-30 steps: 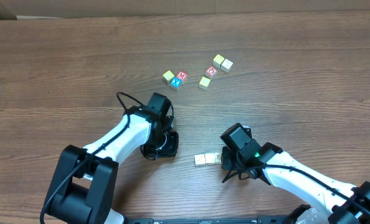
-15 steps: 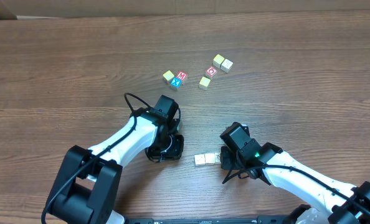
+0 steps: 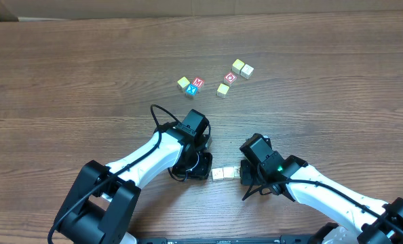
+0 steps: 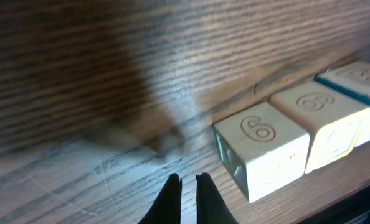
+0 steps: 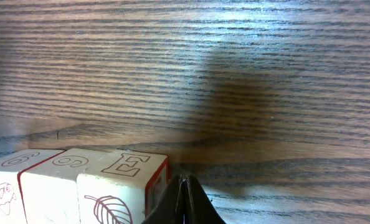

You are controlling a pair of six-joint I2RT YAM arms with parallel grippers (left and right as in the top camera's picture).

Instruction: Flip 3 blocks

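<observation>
Cream-faced wood: the blocks (image 3: 225,173) sit in a tight row of three on the table (image 3: 66,68), touching side to side, between the two arms and well apart from the other cubes (image 3: 223,89) scattered farther back. From the left wrist we see the 6 block (image 4: 263,149) at the near end of the row. From the right wrist we see the E block (image 5: 123,180) at the opposite end, with a leaf on its side face.

The left gripper (image 4: 187,186) has its fingers pinched together on nothing, its tip low over the table just beside the 6 block. The right gripper (image 5: 182,186) is likewise pinched and empty, its tip at the edge of the E block; we cannot tell whether it touches.

We judge this to be the approach to a flip, with both tips set as pushers. Next, the left tip must press the end block toward the right gripper, while the other braces the row so it does not simply slide
</observation>
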